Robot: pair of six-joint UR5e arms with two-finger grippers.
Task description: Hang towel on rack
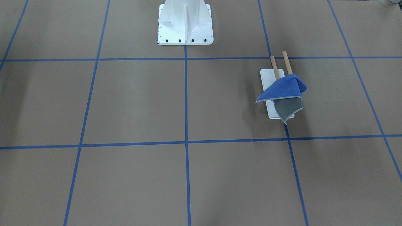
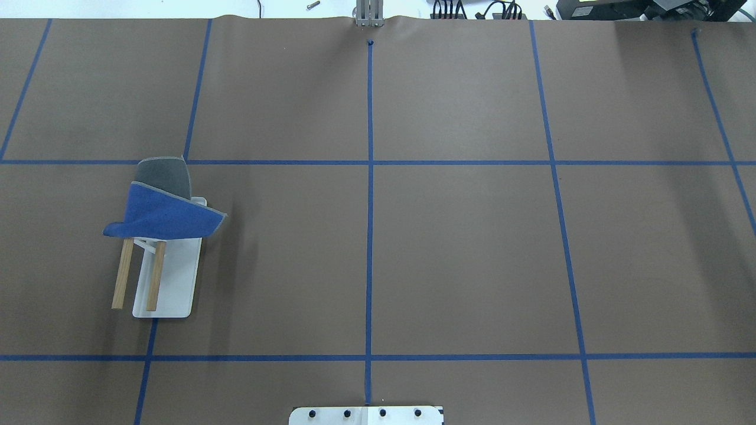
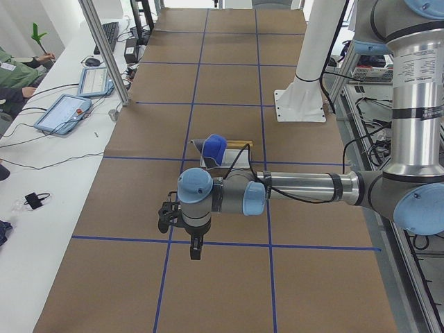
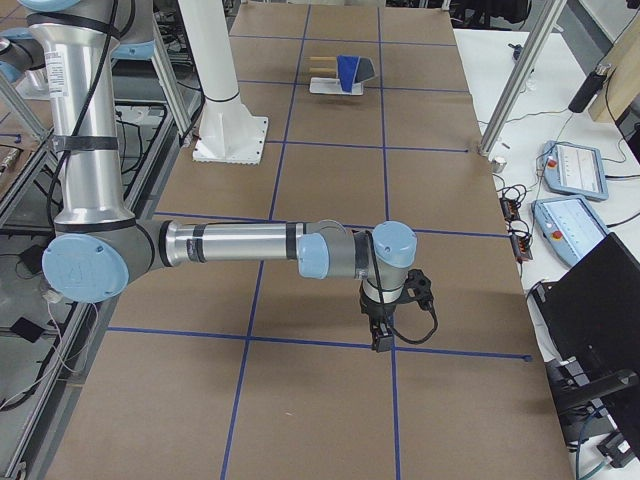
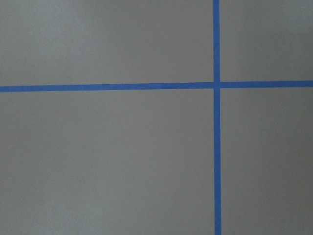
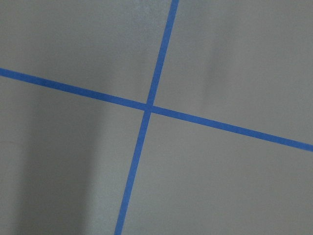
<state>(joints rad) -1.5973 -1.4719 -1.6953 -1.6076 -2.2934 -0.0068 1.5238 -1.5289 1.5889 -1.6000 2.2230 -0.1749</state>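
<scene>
Bench: brown paper surface [image 1: 141, 103] gridded with blue tape lines [image 1: 186, 94]; a white bolted pedestal [image 1: 185, 22] stands at top centre of the front-facing view.
Rack: the rack [image 1: 266, 82] sits right of centre in the front-facing view and at middle left in the overhead view. Its white base plate [image 2: 177, 283] lies flat on the bench, with two wooden dowels [image 1: 286, 61] running parallel above it.
Towel: the towel [image 1: 281, 89] is draped over one end of both dowels, blue side up. A grey flap hangs beneath, reaching past the plate's end.
Left pincer: the left pincer [image 3: 196, 248] points down over the bench at lower centre of the left side view, well apart from the rack. I cannot tell its opening, but it holds nothing.
Right pincer: the right pincer [image 4: 380, 338] points down near a tape line, far from the rack. Again I cannot tell its opening.
Wrist views: only paper and crossing tape.
</scene>
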